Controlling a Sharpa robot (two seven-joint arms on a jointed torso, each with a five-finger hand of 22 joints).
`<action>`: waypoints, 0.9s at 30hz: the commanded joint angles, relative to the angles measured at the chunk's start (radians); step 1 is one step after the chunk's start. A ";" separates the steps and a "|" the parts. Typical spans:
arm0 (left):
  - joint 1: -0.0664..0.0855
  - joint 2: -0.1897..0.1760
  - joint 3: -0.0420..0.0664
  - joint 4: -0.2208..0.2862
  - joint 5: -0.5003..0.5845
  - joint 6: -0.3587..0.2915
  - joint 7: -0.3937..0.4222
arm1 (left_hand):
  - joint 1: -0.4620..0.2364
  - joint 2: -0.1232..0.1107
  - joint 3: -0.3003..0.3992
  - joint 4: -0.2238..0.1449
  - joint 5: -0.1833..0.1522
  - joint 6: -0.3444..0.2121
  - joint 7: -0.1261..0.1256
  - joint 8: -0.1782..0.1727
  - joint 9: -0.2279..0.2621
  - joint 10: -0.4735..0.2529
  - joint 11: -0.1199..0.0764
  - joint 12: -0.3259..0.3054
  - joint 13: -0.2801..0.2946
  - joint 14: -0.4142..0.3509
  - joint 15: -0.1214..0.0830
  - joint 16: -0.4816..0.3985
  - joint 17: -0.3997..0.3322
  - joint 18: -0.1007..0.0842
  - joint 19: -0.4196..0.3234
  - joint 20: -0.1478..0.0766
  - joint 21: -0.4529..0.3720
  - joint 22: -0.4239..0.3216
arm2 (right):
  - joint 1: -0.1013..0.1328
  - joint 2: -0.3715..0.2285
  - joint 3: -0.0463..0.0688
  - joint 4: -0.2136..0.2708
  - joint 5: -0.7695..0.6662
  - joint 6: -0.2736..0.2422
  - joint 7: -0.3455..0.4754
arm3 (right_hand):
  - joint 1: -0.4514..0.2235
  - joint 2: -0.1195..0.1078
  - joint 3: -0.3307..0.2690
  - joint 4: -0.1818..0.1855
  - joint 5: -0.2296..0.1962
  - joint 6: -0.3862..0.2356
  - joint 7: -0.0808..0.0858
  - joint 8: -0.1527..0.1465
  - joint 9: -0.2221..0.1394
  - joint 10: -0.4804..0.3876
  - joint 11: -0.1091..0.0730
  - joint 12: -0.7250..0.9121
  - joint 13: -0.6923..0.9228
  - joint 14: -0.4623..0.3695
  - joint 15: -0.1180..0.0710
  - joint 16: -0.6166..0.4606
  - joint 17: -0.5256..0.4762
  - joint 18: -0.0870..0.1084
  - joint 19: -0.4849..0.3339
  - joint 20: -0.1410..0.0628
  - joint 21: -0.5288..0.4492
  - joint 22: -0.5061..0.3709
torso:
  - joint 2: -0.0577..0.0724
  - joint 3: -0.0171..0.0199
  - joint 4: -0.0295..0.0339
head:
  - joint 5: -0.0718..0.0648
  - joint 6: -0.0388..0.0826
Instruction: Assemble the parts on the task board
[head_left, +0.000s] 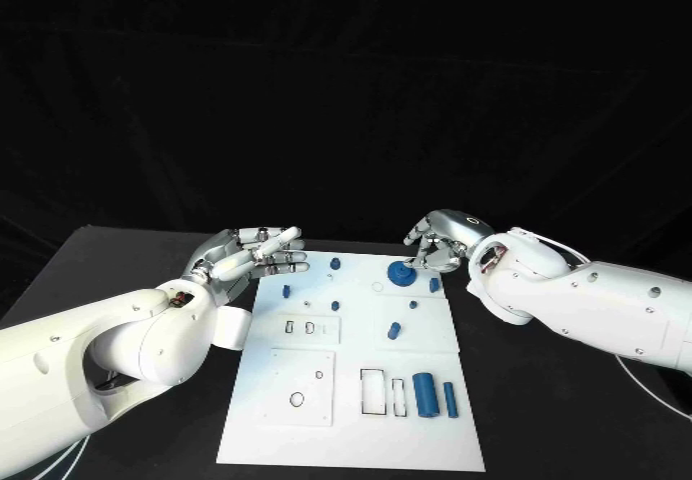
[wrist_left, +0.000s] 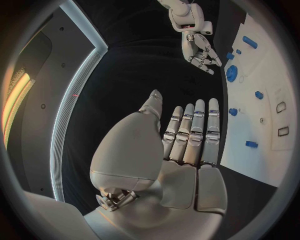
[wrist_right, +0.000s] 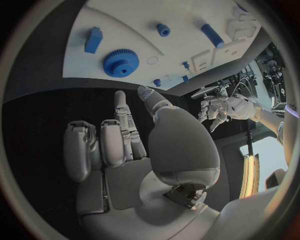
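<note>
Hovering at the far end of the task board (head_left: 353, 400), both hands are being kept empty, probably ahead of a first pick. The left hand (head_left: 257, 252) is being held flat with its fingers (wrist_left: 195, 131) released and straight; the right hand (head_left: 440, 240) is being poised just beside the blue gear (head_left: 401, 271), its fingers (wrist_right: 103, 145) loosely apart, grasping nothing. Blue parts (head_left: 427, 392) are lying untouched on the board, on the black worktop (head_left: 116, 270)
</note>
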 joint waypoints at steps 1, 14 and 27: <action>0.002 0.001 0.001 0.000 0.005 0.021 0.003 | 0.002 0.011 -0.004 -0.001 -0.001 0.004 0.004 -0.007 0.000 -0.002 0.004 -0.002 0.000 -0.002 0.008 -0.006 -0.001 0.014 0.005 0.002 0.000 -0.001 | 0.001 -0.013 0.001 0.007 0.076 0.106 -0.021 | 0.007 -0.008 -0.054 0.016 0.008 -0.014 -0.008 0.006 0.001 0.012 -0.006 0.101 0.086 0.040 -0.007 0.017 0.023 -0.020 0.012 -0.004 0.012 0.088 | 0.001 0.0031 -0.0042 | 0.001 0.000; 0.001 0.006 0.001 -0.010 0.005 0.023 0.002 | 0.002 0.011 -0.004 -0.002 -0.001 0.005 0.004 -0.007 0.000 -0.001 0.004 -0.002 0.000 -0.002 0.008 -0.007 -0.001 0.014 0.006 0.002 0.000 -0.002 | -0.006 0.021 0.000 -0.034 0.045 0.139 -0.025 | 0.095 0.046 -0.237 0.122 0.057 -0.065 0.000 0.061 0.017 -0.083 0.004 0.779 0.763 0.059 0.003 0.107 0.158 -0.033 0.049 0.004 0.048 0.154 | 0.000 0.0017 0.0000 | -0.003 -0.005; 0.001 0.009 0.001 -0.014 0.005 0.024 0.002 | 0.001 0.011 -0.005 -0.002 -0.001 0.005 0.003 -0.007 0.000 0.000 0.004 -0.003 0.000 -0.003 0.008 -0.008 -0.002 0.014 0.006 0.002 -0.001 -0.002 | -0.019 0.075 -0.001 -0.100 0.060 0.149 -0.020 | 0.121 0.063 -0.250 0.138 0.064 -0.070 0.003 0.075 0.020 -0.037 0.007 0.900 0.893 0.067 0.007 0.135 0.210 -0.037 0.059 0.008 0.057 0.171 | -0.001 0.0010 -0.0001 | -0.004 -0.009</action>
